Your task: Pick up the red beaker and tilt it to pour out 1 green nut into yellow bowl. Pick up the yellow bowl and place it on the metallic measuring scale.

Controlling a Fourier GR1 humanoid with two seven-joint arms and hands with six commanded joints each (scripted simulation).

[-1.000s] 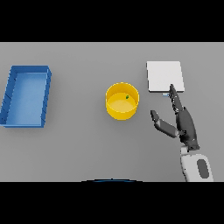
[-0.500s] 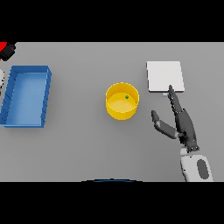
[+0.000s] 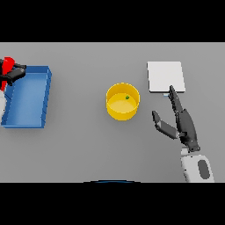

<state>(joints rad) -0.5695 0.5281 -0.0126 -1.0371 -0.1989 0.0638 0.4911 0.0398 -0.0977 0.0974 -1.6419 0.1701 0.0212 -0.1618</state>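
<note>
The yellow bowl point(image 3: 122, 102) stands mid-table with one green nut point(image 3: 127, 97) inside it. Right of it and farther back lies the pale square measuring scale point(image 3: 165, 76). My right hand point(image 3: 183, 125) rests open in front of the scale, its fingers straight and pointing at the scale's near edge, its thumb spread toward the bowl. At the far left edge my left hand point(image 3: 14, 73) is shut on the red beaker point(image 3: 7, 66), which shows only in part, above the far left corner of the blue tray.
A blue rectangular tray point(image 3: 28, 96) with raised walls lies at the left of the table, under and beside my left hand.
My left hand has come further into view at the left edge with the red beaker, moving right and down over the tray's corner. The right hand and the bowl have not moved.
</note>
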